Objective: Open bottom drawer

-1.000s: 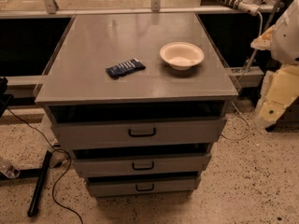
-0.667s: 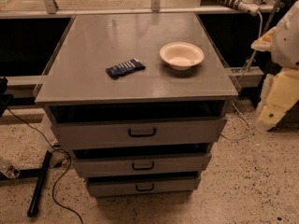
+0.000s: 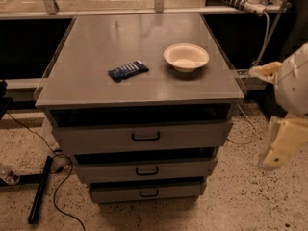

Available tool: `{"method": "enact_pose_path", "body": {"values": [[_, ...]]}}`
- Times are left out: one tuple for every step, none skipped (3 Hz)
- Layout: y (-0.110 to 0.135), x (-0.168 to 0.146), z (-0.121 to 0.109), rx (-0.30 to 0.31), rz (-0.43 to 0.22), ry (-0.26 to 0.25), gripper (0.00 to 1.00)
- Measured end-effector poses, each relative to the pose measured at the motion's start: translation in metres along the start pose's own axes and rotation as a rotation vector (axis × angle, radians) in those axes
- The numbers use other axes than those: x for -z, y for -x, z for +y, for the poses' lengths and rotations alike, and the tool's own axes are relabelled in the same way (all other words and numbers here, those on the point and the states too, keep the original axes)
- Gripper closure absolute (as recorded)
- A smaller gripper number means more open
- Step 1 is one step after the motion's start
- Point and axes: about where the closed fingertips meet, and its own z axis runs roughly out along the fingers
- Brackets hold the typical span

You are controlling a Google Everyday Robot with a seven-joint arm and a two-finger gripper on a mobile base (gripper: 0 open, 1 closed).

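The grey metal cabinet [image 3: 139, 88] has three stacked drawers. The bottom drawer [image 3: 110, 193] is the narrowest front, low near the floor, with a small black loop handle [image 3: 148, 193] at its centre and a dark gap above it. Its front sits set back under the middle drawer [image 3: 106, 171]. My gripper [image 3: 281, 146], a cream part below a white rounded arm piece [image 3: 296, 81], hangs at the right edge of the view. It is right of the cabinet, above the height of its top, apart from all drawers and holding nothing that I can see.
A white bowl [image 3: 186, 57] and a dark blue packet [image 3: 128, 70] lie on the cabinet top. The top drawer [image 3: 96, 137] is the widest. A black bar [image 3: 39, 189] and cables [image 3: 62, 184] lie on the speckled floor at left. A power strip [image 3: 238, 1] sits behind at right.
The arm and gripper have moved down a little at the right of the cabinet, still above the height of its top. The drawers, bowl and packet have not moved.
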Motion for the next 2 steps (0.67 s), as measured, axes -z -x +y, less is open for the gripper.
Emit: {"method": "enact_pose_path", "body": {"values": [[-0.013,-0.028,0.03,0.032,-0.078,-0.027,0.0],[-0.036,-0.068,0.049,0.044,-0.151,-0.054,0.0]]}}
